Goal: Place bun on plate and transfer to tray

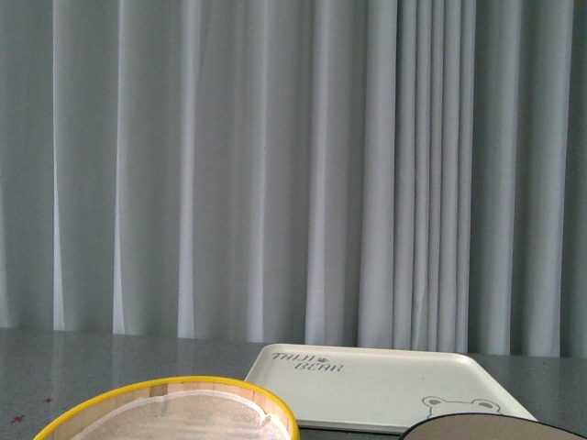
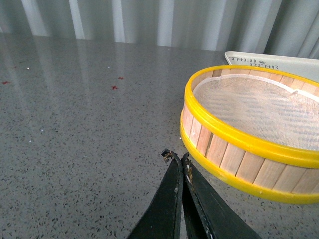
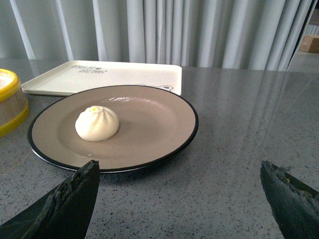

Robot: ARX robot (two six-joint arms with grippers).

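The cream-white pleated bun point(image 3: 97, 124) rests on the beige plate point(image 3: 159, 124) with its black rim, left of the plate's middle in the right wrist view. Behind the plate lies the cream tray point(image 3: 124, 74) with grey lettering. My right gripper point(image 3: 179, 172) is open, low over the table just short of the plate's near rim, with nothing between its fingers. The front view shows the tray point(image 1: 385, 385) and a sliver of the plate point(image 1: 486, 429). My left gripper point(image 2: 177, 157) is shut and empty beside the steamer basket point(image 2: 239, 149).
The yellow-rimmed wooden steamer basket point(image 1: 174, 412) with a cloth liner stands left of the tray and shows no bun inside. Its edge point(image 3: 10, 102) sits left of the plate. Grey speckled tabletop point(image 2: 75, 129) stretches left of the basket. Grey curtains hang behind.
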